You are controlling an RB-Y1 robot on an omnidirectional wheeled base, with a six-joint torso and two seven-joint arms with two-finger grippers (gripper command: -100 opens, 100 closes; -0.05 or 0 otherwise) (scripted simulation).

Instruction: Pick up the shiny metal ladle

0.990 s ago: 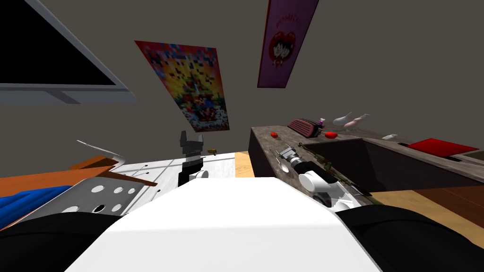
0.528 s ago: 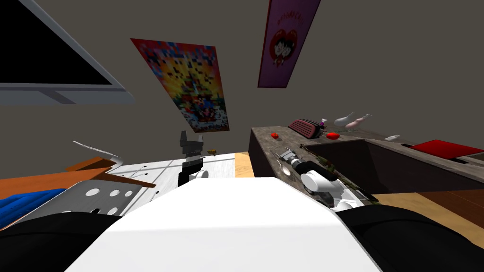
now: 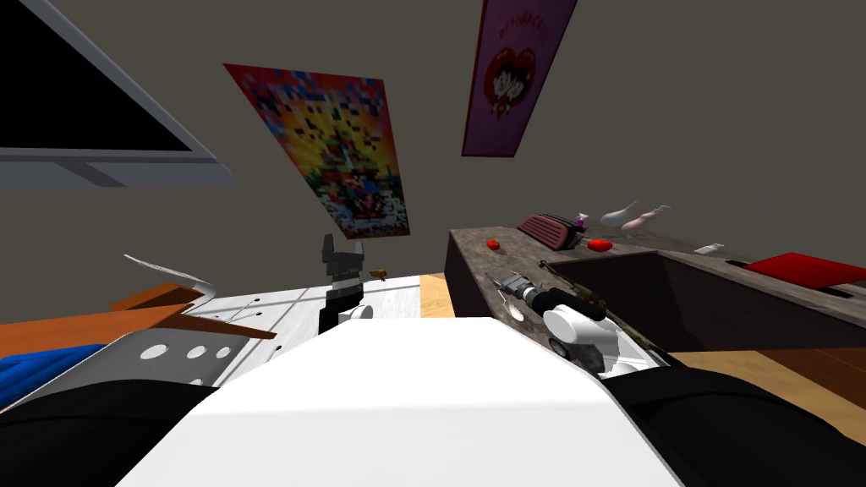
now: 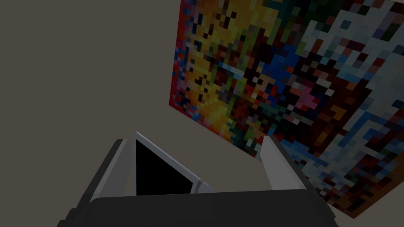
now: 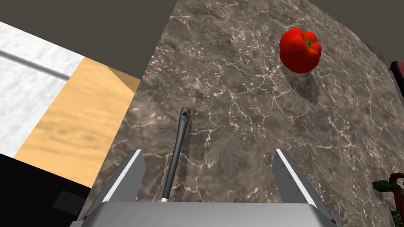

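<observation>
Only the dark handle of the ladle [image 5: 177,153] is seen, flat on the bench [image 5: 244,98] between the released fingers [image 5: 126,177] of the right gripper [image 5: 207,151], nearer one of them. Its bowl is hidden under the gripper's body. Over the last second the head view was swung slightly while the gripper was kept above the ladle, so a descent and centring are judged still due. A tomato [image 5: 300,50] lies well apart. The left gripper [image 4: 197,138] is held raised, fingers released.
</observation>
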